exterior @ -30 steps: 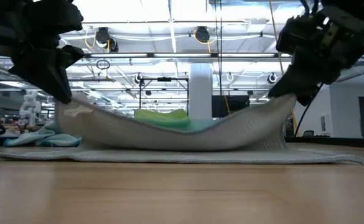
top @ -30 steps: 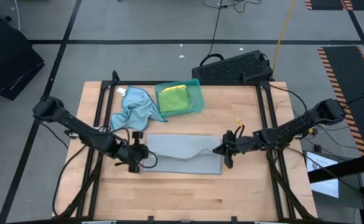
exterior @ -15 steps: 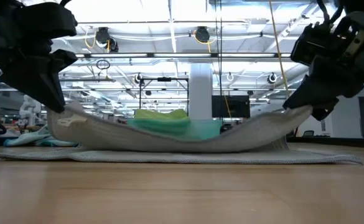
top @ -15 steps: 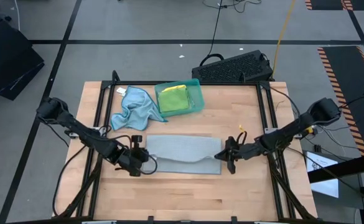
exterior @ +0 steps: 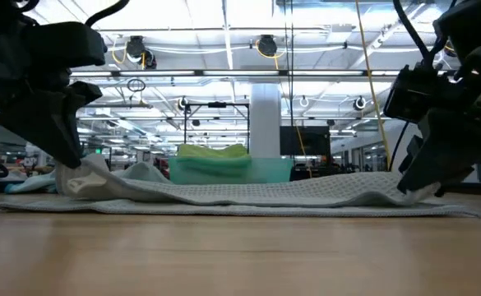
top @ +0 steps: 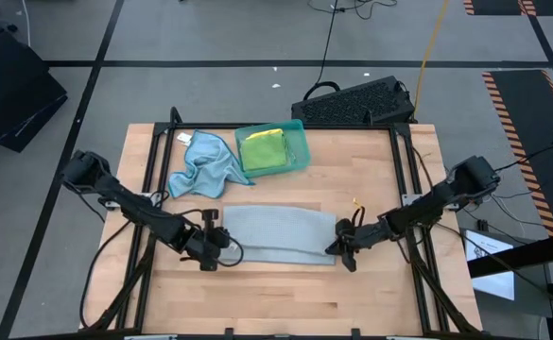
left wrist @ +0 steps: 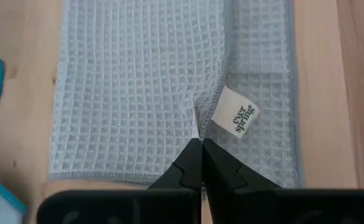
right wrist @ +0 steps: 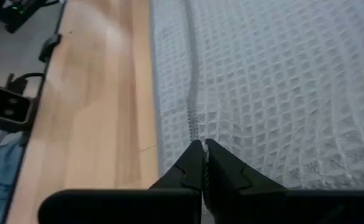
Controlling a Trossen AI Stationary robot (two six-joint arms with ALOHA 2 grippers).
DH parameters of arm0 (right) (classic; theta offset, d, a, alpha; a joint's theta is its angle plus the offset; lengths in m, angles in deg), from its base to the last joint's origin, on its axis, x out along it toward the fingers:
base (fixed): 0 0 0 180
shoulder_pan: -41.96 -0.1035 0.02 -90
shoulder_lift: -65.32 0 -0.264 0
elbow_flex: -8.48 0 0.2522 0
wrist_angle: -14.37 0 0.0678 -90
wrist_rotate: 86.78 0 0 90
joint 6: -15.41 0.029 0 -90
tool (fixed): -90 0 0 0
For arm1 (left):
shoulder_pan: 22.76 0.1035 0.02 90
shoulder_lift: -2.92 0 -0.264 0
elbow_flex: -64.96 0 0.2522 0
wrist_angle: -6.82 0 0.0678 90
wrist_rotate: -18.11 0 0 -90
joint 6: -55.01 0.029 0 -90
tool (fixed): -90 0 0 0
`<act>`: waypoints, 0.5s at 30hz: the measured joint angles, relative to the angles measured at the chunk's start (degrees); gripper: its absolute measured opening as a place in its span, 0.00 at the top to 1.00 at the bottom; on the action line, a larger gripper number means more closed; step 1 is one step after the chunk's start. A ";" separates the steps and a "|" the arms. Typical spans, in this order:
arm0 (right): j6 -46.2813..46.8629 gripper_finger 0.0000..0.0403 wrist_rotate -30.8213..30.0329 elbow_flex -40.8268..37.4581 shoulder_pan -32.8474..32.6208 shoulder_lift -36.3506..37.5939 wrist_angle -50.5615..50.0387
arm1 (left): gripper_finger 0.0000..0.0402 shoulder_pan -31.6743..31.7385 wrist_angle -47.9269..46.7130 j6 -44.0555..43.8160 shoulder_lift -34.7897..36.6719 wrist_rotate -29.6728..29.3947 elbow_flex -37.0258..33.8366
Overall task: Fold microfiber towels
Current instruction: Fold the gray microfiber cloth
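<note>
Wooden table (top: 371,179) bare at front; grey towel (top: 281,234) laid mid-table, lowered flatter than before; blue towel (top: 203,162), green tray (top: 300,142) behind; left gripper (top: 221,247), right gripper (top: 340,247) pinched on towel's front corners.

You see the wooden desk (top: 371,170) carrying a teal tray (top: 300,156); a light blue towel (top: 200,165) lies just beside the tray, a grey towel (top: 276,227) lies nearer you.
</note>
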 joint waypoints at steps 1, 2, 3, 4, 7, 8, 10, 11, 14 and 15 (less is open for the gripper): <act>0.09 0.99 0.49 0.00 -0.14 -0.78 1.34 | 0.98 0.00 -0.05 0.00 -0.19 0.07 0.00; 0.10 0.99 0.88 0.00 -0.44 -1.34 2.71 | 0.98 -0.02 -0.04 0.00 -0.28 0.17 0.00; 0.10 0.99 1.67 0.01 -0.66 -1.77 4.13 | 0.98 0.00 -0.03 -0.02 -0.28 0.66 0.00; 0.10 0.99 2.16 0.02 -0.92 -1.97 5.24 | 0.98 0.00 -0.07 0.01 -0.28 0.95 0.00; -0.40 0.99 2.20 0.02 -1.93 -1.64 6.43 | 0.99 -0.02 -0.13 0.57 -0.28 1.02 0.00; -0.87 0.99 2.18 0.02 -2.22 -1.33 6.41 | 0.99 -0.02 -0.34 0.83 -0.28 0.68 0.00; -0.96 0.99 2.17 0.04 -2.74 -1.21 6.84 | 0.98 -0.02 -0.79 1.72 -0.28 0.10 0.00; -0.83 0.99 2.18 0.04 -2.91 -1.23 6.69 | 0.98 -0.01 -0.80 2.06 -0.28 -0.06 0.00; 0.26 0.99 2.18 0.04 -3.28 -1.24 6.27 | 0.99 0.00 -0.89 2.79 0.11 -0.22 0.00; 0.69 0.99 2.18 0.04 -3.41 -1.24 6.06 | 0.99 -0.02 -0.95 2.94 0.45 -0.22 0.00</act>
